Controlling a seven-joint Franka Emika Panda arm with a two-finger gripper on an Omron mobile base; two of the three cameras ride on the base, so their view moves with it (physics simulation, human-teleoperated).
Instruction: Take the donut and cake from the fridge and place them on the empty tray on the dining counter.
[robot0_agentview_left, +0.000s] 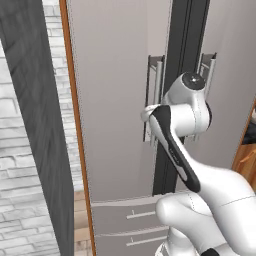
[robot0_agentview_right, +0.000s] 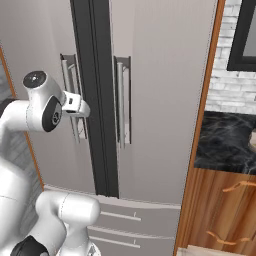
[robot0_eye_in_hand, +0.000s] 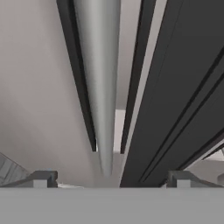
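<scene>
Hand view has the tool (robot0_eye_in_hand: 111, 179) spread wide astride the fridge's (robot0_agentview_right: 165, 75) left bar handle (robot0_eye_in_hand: 98, 78): rigid, smooth steel, best gripped mid-length; the closed door should swing heavily.

You've got a strip of black marble desk (robot0_agentview_right: 227, 142) off to the right of the closed fridge (robot0_agentview_right: 160, 100), sitting on wood cabinets; a pale object sits at its far right edge, can't tell what.

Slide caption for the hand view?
Open gripper straddling the grey fridge's vertical silver bar handle, doors closed.
</scene>
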